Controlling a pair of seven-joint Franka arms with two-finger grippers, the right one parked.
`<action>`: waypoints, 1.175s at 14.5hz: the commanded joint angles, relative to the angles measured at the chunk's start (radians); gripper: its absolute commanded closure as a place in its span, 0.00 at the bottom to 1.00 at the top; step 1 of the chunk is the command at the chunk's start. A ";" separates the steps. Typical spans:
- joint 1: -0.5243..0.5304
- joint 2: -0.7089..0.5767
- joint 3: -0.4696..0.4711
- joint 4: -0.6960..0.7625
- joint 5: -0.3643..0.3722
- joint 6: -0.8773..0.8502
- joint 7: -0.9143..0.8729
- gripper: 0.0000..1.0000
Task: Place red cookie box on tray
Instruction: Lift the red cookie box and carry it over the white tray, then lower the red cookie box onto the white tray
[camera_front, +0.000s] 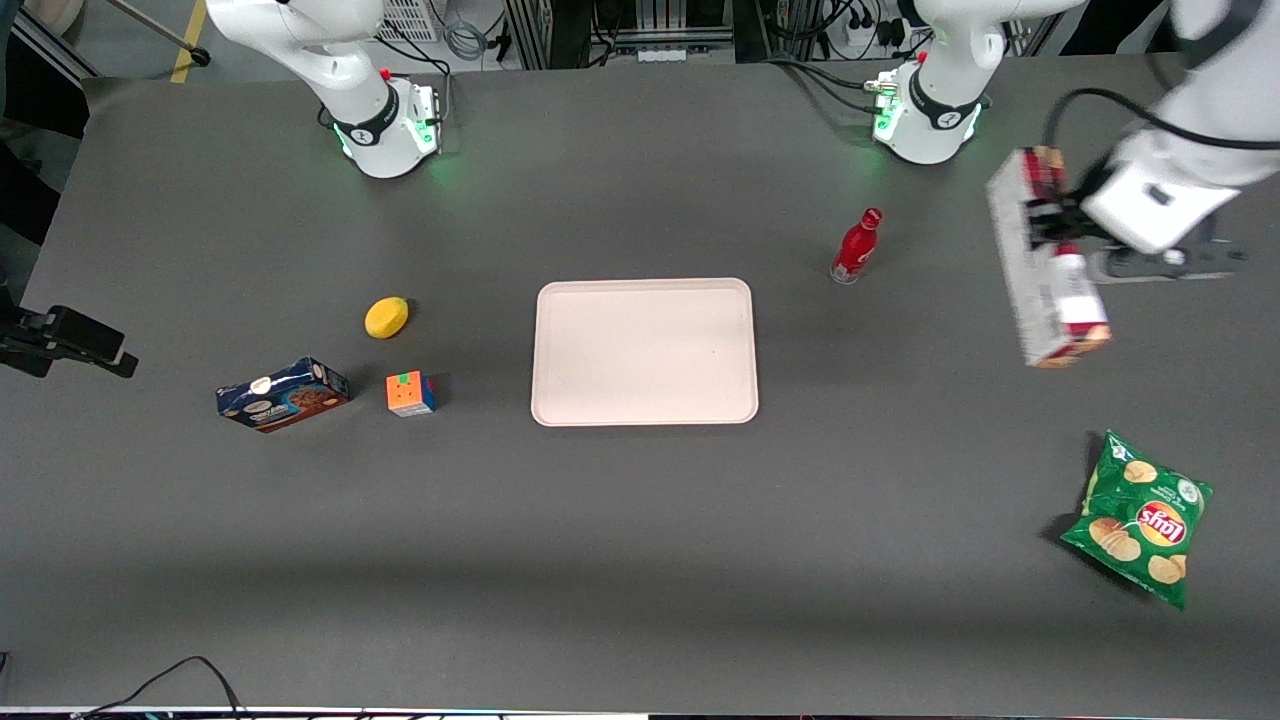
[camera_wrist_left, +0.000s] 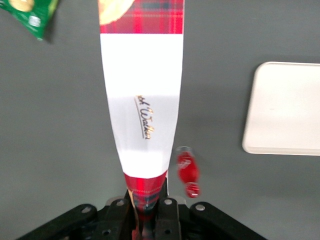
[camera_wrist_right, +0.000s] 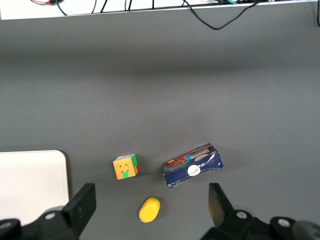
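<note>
My gripper is clamped on the red box, holding it up in the air above the table near the working arm's end, well apart from the tray. I have the box by one long edge, roughly a third of the way along; it hangs lengthwise, one end toward the front camera, its white panel and plaid ends showing. In my wrist view the box runs straight out from between my fingers, which press on its plaid end.

The tray lies flat in the middle of the table with nothing on it; in my wrist view two rounded corners of it show, off to the side of the box. A red bottle stands upright between the tray and my gripper, nearer the arm bases' edge; my wrist camera sees it below the box. A green chip bag lies near the corner at the working arm's end, nearer the front camera than the box.

Toward the parked arm's end lie a lemon, a cube and a blue box.
</note>
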 joint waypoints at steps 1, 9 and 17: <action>-0.015 0.007 -0.152 0.040 -0.017 0.010 -0.214 0.83; -0.069 0.151 -0.399 0.037 -0.037 0.202 -0.502 0.83; -0.211 0.400 -0.449 -0.049 0.100 0.470 -0.757 0.82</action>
